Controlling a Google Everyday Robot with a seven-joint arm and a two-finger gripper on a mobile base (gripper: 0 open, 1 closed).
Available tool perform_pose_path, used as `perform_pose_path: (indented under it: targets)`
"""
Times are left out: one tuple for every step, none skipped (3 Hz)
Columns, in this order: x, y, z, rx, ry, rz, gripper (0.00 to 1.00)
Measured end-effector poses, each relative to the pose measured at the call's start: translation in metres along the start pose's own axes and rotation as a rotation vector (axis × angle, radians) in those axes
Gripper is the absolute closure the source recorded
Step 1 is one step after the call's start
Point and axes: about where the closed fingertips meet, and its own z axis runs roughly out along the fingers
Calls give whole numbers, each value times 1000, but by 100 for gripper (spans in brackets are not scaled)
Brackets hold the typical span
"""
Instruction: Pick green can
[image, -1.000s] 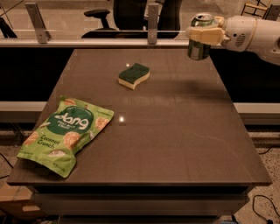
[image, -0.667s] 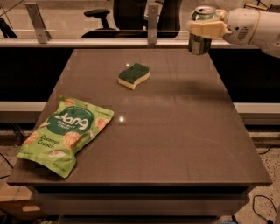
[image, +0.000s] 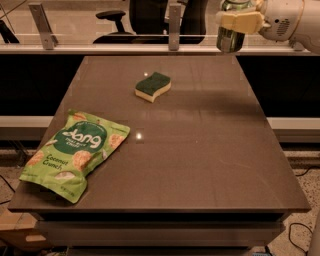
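Gripper (image: 235, 22) at upper right of frame, clamped on can (image: 230, 41), can held clear above the table (image: 200, 150) far edge. Sponge (image: 153, 86) upper centre, bag (image: 75, 152) lower left, both on the table.

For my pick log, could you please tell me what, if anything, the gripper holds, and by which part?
The gripper holds the green can by its middle, in the air at the table's far right corner.
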Motion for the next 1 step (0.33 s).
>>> perform_pose_path:
  targets:
    - [-2,1,-1,1,-1,-6,100]
